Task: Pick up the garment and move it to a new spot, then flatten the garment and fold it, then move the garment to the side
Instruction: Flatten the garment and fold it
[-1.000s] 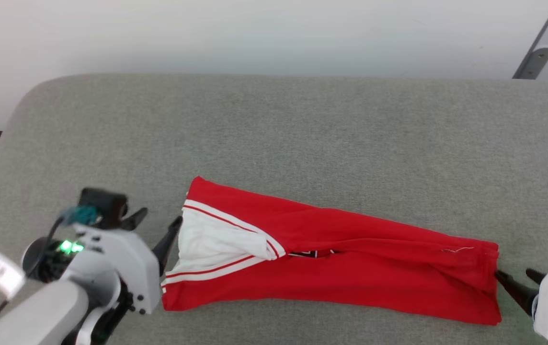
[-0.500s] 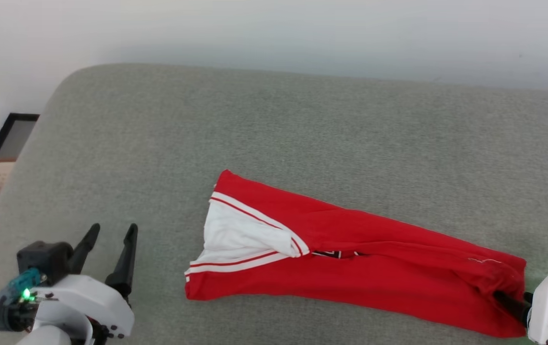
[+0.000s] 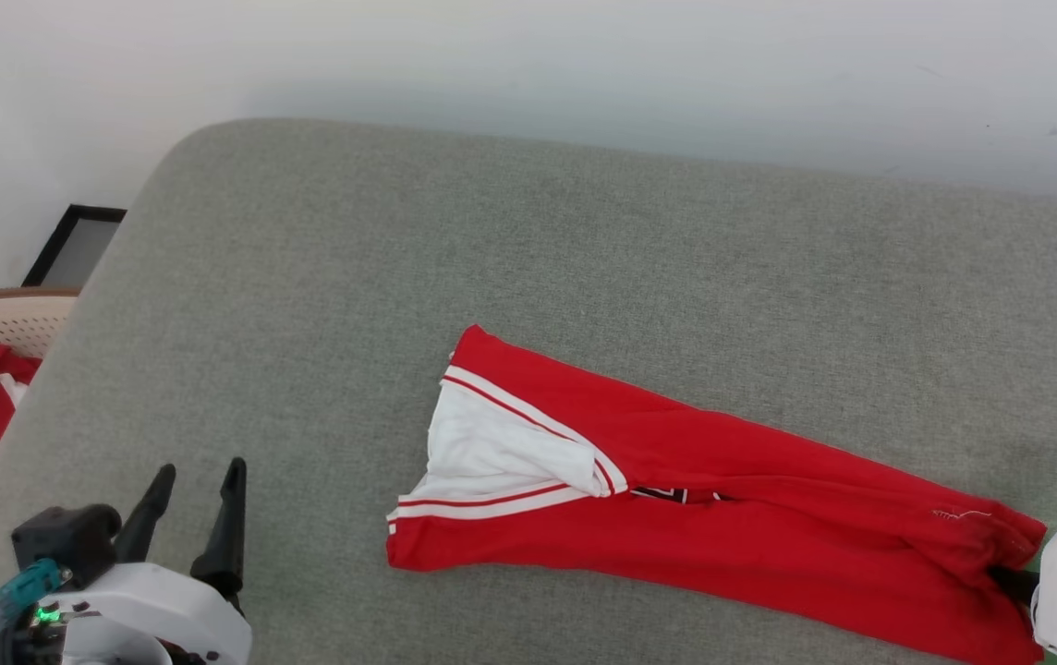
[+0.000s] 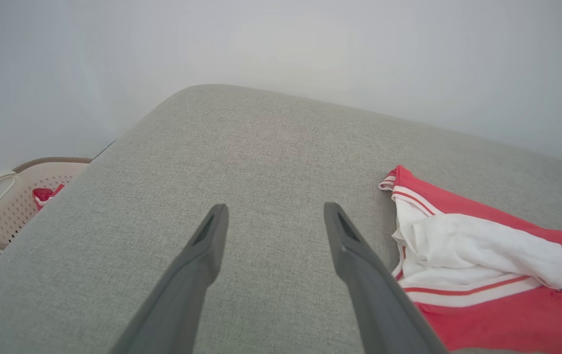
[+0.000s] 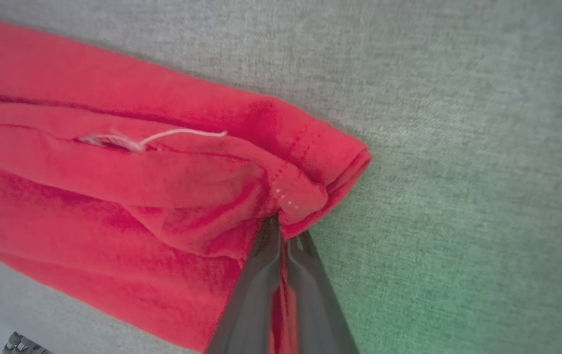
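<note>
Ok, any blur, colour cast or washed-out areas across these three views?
Right wrist view: green cast on the grey surface, the jaws blurred close up, garment sharp. Left wrist view: wall hazy and washed out. Head view: evenly lit, no glare.

Arm hardware
Tapered dark fingers (image 3: 225, 526) are fitted to white shells (image 3: 168, 621); a green lamp (image 3: 48, 613) is lit at 8 o'clock.

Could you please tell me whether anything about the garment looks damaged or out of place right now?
A loose white thread trails from a crease of the garment, near the end pinched in the right claw; it looks like a pulled stitch. Nothing else stands out.
</note>
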